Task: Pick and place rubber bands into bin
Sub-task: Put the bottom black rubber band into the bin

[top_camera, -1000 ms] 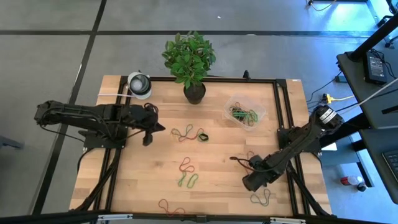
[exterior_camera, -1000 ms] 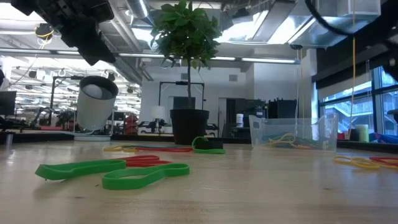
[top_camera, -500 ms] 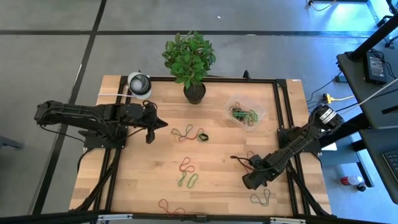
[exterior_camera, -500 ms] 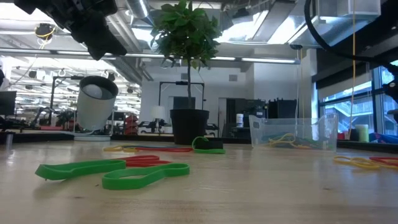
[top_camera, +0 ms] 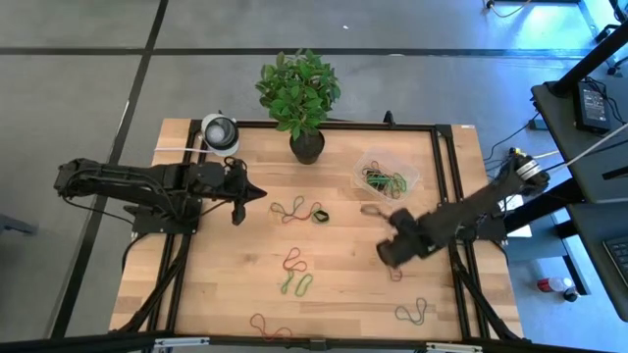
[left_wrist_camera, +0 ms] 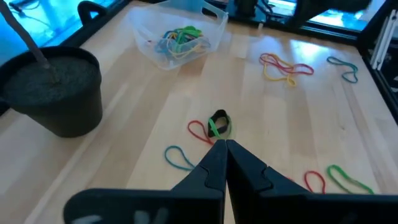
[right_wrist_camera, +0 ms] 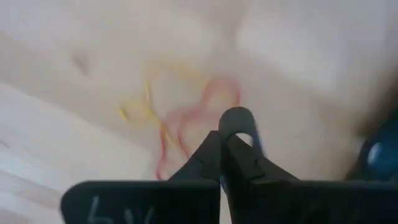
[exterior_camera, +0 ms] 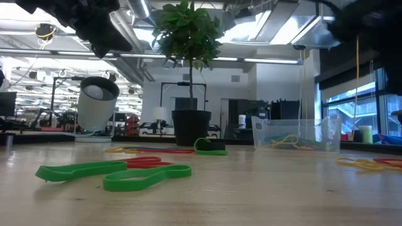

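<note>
My right gripper [right_wrist_camera: 225, 139] is shut on a dark rubber band above the table's right half, and its arm [top_camera: 397, 243] reaches in from the right. Red and yellow rubber bands [right_wrist_camera: 180, 130] lie on the wood below it. The bin [top_camera: 386, 176], clear plastic, stands at the far right with several bands inside. My left gripper [left_wrist_camera: 224, 144] hangs shut and empty over the table's left half [top_camera: 247, 194]. It is just left of a small cluster of red, green and black bands [top_camera: 299, 210]. More bands lie at the middle [top_camera: 296, 275] and near the front edge [top_camera: 270, 326]. My right gripper pinches the dark rubber band between its shut fingertips. A small loop of the band [right_wrist_camera: 236, 119] stands out past the tips. The band is lifted clear of the table. The fingers slant down toward the wood.
A black plant pot [top_camera: 306, 145] with a leafy plant stands at the far middle, and a round white-and-grey object [top_camera: 220, 133] at the far left. A green-grey band [top_camera: 412, 312] lies near the front right. Black frame rails [top_camera: 439, 176] run along the table's sides.
My right gripper has risen from the wood near the front right. It has swung toward the far edge and the bin, carrying the dark band up off the table. My left gripper has edged a little toward the right.
</note>
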### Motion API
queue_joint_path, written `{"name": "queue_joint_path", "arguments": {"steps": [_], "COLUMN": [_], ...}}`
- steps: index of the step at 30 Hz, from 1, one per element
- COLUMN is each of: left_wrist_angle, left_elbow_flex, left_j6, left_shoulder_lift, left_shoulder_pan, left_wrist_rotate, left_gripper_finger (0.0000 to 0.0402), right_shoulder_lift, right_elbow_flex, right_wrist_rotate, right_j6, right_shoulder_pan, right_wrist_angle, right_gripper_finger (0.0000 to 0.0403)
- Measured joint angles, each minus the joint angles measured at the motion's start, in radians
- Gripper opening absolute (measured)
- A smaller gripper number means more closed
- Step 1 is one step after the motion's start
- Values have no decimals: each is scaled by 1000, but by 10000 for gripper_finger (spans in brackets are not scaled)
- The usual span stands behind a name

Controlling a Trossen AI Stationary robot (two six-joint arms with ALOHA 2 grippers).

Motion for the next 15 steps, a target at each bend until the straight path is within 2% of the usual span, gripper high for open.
{"name": "queue_joint_path", "arguments": {"steps": [3, 6, 11, 15], "left_wrist_angle": [12, 10, 11, 10], "left_elbow_flex": [0, 0, 0, 0], "left_j6": [1, 1, 3, 3], "left_shoulder_lift": [0, 0, 0, 0], "left_shoulder_pan": [0, 0, 0, 0], "left_wrist_rotate": [-1, -1, -21, -24], "left_gripper_finger": [2, 2, 2, 2], "right_shoulder_lift": [-28, -33, -25, -13], "right_elbow_flex": [57, 110, 124, 122], "right_wrist_rotate": [125, 193, 226, 226], "right_j6": [-168, -403, -755, -954], "right_shoulder_pan": [-109, -253, -515, -697], "right_wrist_angle": [-25, -23, 66, 130], "right_gripper_finger": [3, 2, 2, 1]}}
